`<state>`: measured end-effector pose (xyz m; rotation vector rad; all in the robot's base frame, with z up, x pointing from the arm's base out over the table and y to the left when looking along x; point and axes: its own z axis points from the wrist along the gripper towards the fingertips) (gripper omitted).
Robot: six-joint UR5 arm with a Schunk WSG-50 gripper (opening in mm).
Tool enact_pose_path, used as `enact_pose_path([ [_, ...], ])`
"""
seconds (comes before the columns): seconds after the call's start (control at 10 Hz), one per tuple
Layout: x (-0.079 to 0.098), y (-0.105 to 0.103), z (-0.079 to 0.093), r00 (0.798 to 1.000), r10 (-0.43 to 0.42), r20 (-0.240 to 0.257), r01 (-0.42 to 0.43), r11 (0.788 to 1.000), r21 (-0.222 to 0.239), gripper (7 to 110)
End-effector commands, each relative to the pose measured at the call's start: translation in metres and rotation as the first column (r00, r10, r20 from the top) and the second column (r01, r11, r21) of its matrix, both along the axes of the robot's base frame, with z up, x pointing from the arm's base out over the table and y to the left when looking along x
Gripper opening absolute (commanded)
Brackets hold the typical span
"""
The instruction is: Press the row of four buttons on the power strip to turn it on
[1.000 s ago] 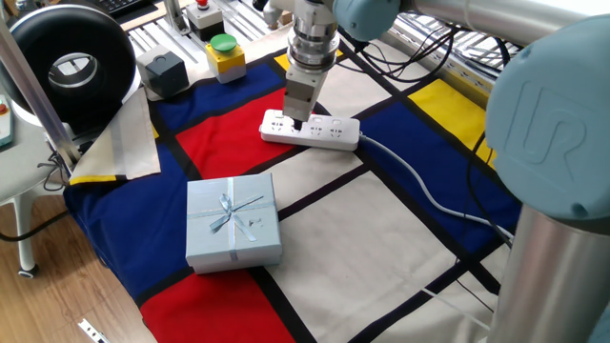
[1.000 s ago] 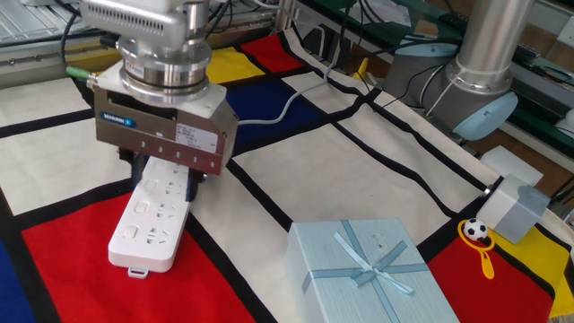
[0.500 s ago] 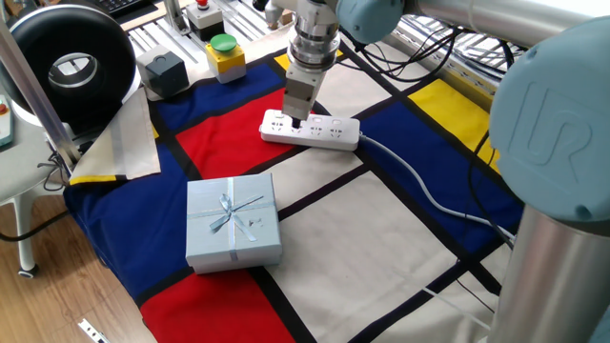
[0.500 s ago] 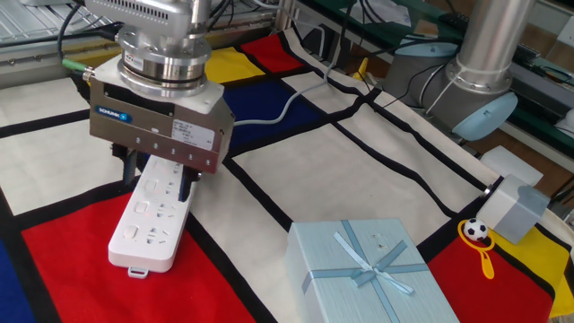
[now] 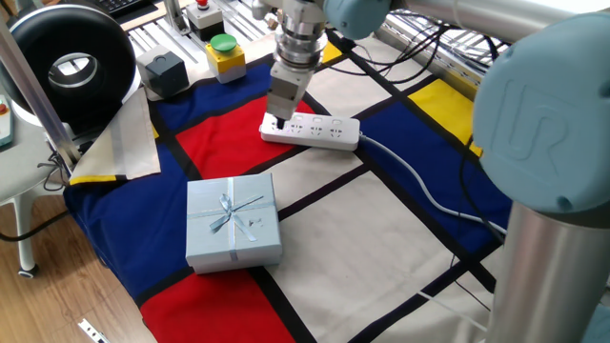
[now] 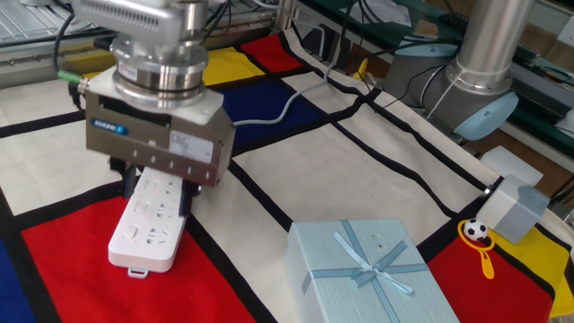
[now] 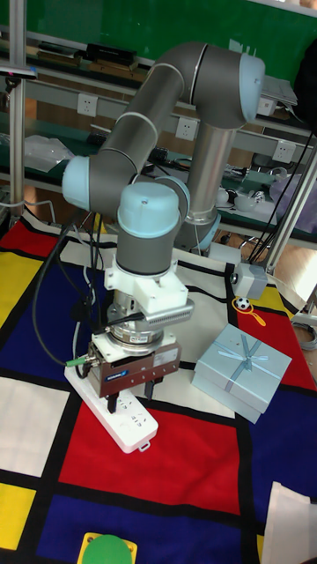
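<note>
The white power strip (image 5: 315,131) lies on the colour-block cloth, its pale grey cable (image 5: 419,186) trailing to the right. My gripper (image 5: 279,123) points straight down over the strip's free end, the end away from the cable. From the other side, the gripper (image 6: 154,188) straddles the strip (image 6: 148,235). Its two dark fingers (image 6: 186,190) stand apart with white plastic showing between them. The four buttons run along one long edge and are mostly in plain sight. In the tall view the gripper (image 7: 129,401) hangs low over the strip (image 7: 123,414). I cannot tell whether a fingertip touches it.
A pale blue gift box (image 5: 233,221) sits in front of the strip. A yellow box with a green button (image 5: 223,53), a black box (image 5: 162,71) and a big black round device (image 5: 67,62) stand at the back left. A small ball toy (image 6: 476,231) lies right.
My gripper has moved along the strip from near its middle towards the free end, away from the cable. The strip and the gift box have stayed in place.
</note>
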<state>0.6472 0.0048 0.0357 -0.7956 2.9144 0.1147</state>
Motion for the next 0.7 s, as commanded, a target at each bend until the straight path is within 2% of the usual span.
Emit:
enact_pose_path([
  [0.0, 0.017, 0.017, -0.005, 1.0, -0.018, 0.003, 0.018, 0.999, 0.041, 66],
  [0.4, 0.026, 0.025, -0.014, 1.0, -0.011, 0.006, 0.011, 0.999, 0.036, 66],
  [0.6, 0.019, 0.025, -0.016, 1.0, 0.018, -0.008, -0.018, 1.0, 0.01, 66],
])
